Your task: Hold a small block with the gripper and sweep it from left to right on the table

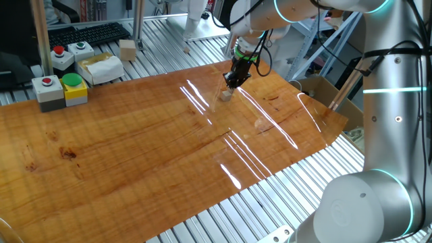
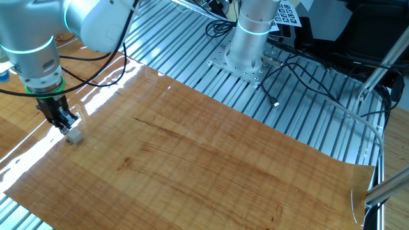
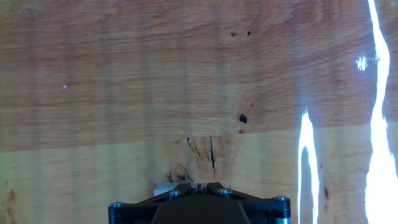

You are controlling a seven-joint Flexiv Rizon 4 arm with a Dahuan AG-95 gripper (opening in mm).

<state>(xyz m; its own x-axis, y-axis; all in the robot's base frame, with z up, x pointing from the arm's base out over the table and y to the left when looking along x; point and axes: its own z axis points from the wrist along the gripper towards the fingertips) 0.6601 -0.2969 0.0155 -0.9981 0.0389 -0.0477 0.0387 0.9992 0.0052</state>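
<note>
The small block point(image 1: 226, 95) is a tiny pale cube resting on the orange-brown table point(image 1: 135, 155), near its far edge. My gripper point(image 1: 229, 88), black with a green ring, points down and its fingertips are shut above the block. In the other fixed view the block point(image 2: 75, 135) sits at the tips of the gripper point(image 2: 69, 128), near the left end of the table point(image 2: 223, 166). In the hand view the gripper point(image 3: 199, 185) fills the bottom edge. Only a pale sliver of the block point(image 3: 163, 186) shows, left of the closed fingertips.
Button boxes point(image 1: 50, 91) point(image 1: 74, 88), a white box point(image 1: 101, 67), a larger wooden block point(image 1: 127, 48) and a keyboard point(image 1: 88, 34) stand beyond the table's far left edge. A cardboard box point(image 1: 317, 88) is at the right. The robot base point(image 2: 249, 38) and cables point(image 2: 300, 76) sit on the aluminium slats.
</note>
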